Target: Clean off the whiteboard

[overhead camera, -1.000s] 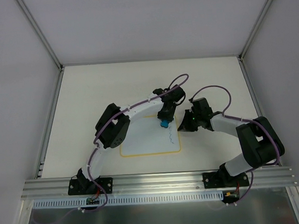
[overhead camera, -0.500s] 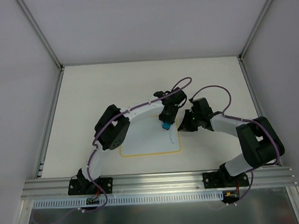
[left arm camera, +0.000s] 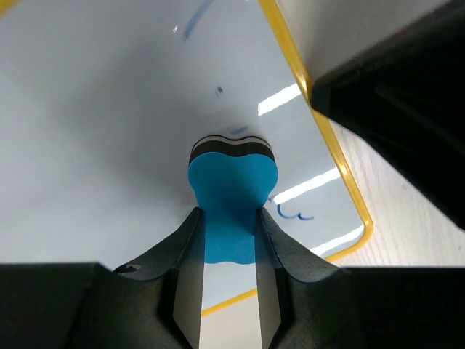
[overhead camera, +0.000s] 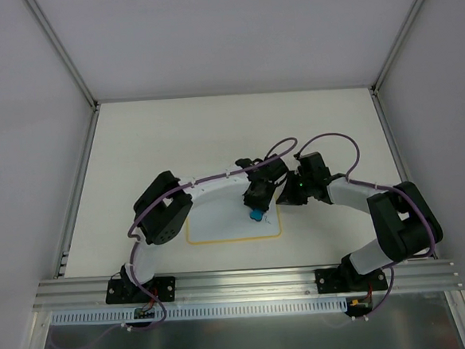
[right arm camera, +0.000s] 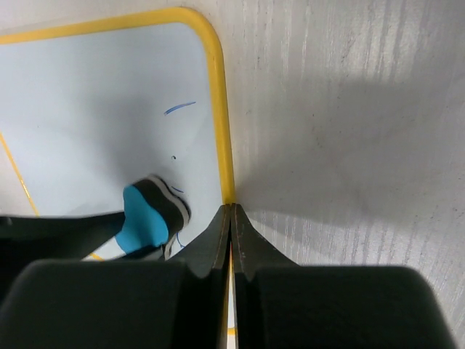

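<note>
Your left gripper (left arm camera: 230, 233), clamped on the blue eraser (left arm camera: 231, 190), just slid down the whiteboard (overhead camera: 220, 223) mid desk (overhead camera: 135, 149) across the squiggle (left arm camera: 290, 213), so only a few marks (left arm camera: 196, 22) remain, while your right gripper (right arm camera: 231, 218) stays shut at its yellow rim (right arm camera: 218, 109).

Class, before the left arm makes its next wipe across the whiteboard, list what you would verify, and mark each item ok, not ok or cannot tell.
1. Eraser gripped in the left claw: ok.
2. Eraser's felt end meets the whiteboard: ok, it appears to touch.
3. Right claw shut, with its tips at the yellow border: ok.
4. Right claw pressing the board down firmly: cannot tell.
5. Board clean: not ok. A blue stroke and a squiggle are on it.
6. Room between the two claws for a sideways wipe: cannot tell. They sit close together in the top view.
</note>
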You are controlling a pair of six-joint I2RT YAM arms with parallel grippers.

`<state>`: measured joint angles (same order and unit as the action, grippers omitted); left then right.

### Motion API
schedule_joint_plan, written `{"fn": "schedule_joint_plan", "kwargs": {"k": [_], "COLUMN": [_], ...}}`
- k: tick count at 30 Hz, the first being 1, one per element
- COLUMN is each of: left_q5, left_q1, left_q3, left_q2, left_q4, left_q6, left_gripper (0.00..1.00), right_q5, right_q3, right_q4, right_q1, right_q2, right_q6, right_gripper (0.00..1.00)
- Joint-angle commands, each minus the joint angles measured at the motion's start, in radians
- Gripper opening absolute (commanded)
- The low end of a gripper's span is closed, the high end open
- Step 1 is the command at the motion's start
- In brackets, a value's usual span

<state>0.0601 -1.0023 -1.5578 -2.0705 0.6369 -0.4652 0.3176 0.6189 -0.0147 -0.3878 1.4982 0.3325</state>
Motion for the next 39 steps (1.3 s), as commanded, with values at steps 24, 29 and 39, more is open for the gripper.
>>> {"fn": "schedule_joint_plan", "kwargs": {"k": [24, 29, 39], "left_q5": [0.139, 0.178, 0.311], "left_q1": [0.014, 0.021, 0.122], "left_q3": [0.012, 0.033, 0.361], "left_q2": [0.136, 0.233, 0.525], "left_q4": [0.118, 0.115, 0.073], "left_q6": [-0.224, -0.237, -0.311], "left_gripper": [0.67, 0.94, 0.93], "right_q5": [-0.215, -0.311, -0.535], "right_q3": [-0.005, 0.039, 0.179], "right_q4": [0.192, 0.304, 0.390], "right_q1": [0.001, -0.049, -0.333], "right_q2": [-0.110, -0.226, -0.190], "right_q6": [-0.081, -0.098, 0.009], "right_gripper": [0.27, 0.48, 0.72]}}
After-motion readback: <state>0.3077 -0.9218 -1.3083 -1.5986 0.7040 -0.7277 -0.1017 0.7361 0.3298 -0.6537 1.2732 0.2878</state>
